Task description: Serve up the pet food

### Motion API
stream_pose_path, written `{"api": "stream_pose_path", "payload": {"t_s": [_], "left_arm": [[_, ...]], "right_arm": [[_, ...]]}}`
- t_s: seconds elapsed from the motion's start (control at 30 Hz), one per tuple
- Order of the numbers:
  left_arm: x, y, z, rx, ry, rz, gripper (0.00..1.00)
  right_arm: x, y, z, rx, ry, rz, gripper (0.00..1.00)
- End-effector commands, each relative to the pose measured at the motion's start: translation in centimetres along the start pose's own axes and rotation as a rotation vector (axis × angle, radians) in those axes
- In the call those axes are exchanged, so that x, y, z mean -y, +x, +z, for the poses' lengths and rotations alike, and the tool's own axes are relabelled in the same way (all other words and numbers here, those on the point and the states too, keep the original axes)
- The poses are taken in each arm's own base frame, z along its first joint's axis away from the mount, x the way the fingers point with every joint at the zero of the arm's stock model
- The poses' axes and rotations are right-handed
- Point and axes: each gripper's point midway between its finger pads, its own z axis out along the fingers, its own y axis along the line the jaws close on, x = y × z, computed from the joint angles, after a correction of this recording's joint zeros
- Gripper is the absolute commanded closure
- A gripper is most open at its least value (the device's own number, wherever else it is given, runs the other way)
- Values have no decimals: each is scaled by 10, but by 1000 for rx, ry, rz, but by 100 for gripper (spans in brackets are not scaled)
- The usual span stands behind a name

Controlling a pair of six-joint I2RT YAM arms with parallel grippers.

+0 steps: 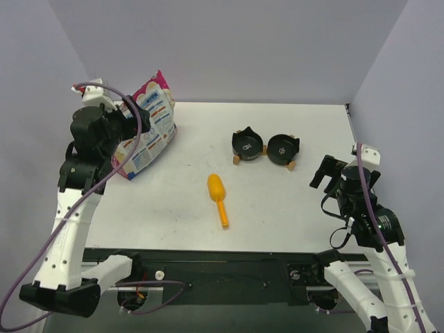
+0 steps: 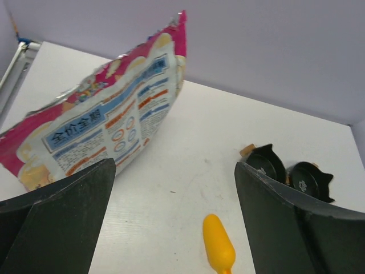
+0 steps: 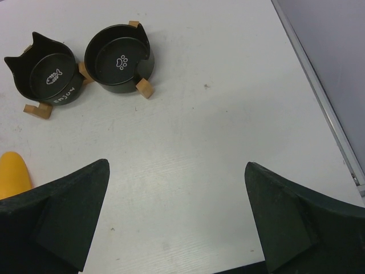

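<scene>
At far left, a glossy, magenta-edged pet food bag (image 1: 149, 135) with a white-and-blue printed back leaned tilted on the white table (image 1: 291, 208). It was close beside the left gripper (image 1: 130, 114), whose black fingers stood spread wide and empty, with the bag ahead and to their left. At centre lay a yellow-orange plastic scoop (image 1: 218, 198), then two small black ear-rimmed bowls (image 1: 248, 144) side by side. At far right the right gripper (image 1: 326, 170) hovered near the bowls, well apart from the bag, likewise spread and empty.
</scene>
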Motion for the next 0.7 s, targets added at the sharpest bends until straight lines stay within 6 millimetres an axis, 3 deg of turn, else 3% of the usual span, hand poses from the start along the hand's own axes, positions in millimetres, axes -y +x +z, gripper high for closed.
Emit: {"api": "stream_pose_path", "payload": {"t_s": [0.0, 0.13, 0.2, 0.33, 0.5, 0.67], "left_arm": [[-22, -20, 11, -8, -54, -70, 3], [-52, -34, 33, -22, -127, -76, 3], [-81, -40, 45, -36, -204, -81, 3], [-109, -36, 69, -88, -194, -124, 3], [-113, -28, 93, -133, -124, -112, 3], [-120, 12, 119, -219, -101, -145, 3]], "right_arm": [[-8, -6, -1, -7, -29, -7, 0], [-19, -4, 1, -37, -75, -11, 0], [-24, -4, 0, -48, -100, -11, 0], [-36, -3, 0, -73, -150, -25, 0], [-56, -5, 4, -123, -211, -20, 0], [-63, -3, 3, -167, -235, -45, 0]]}}
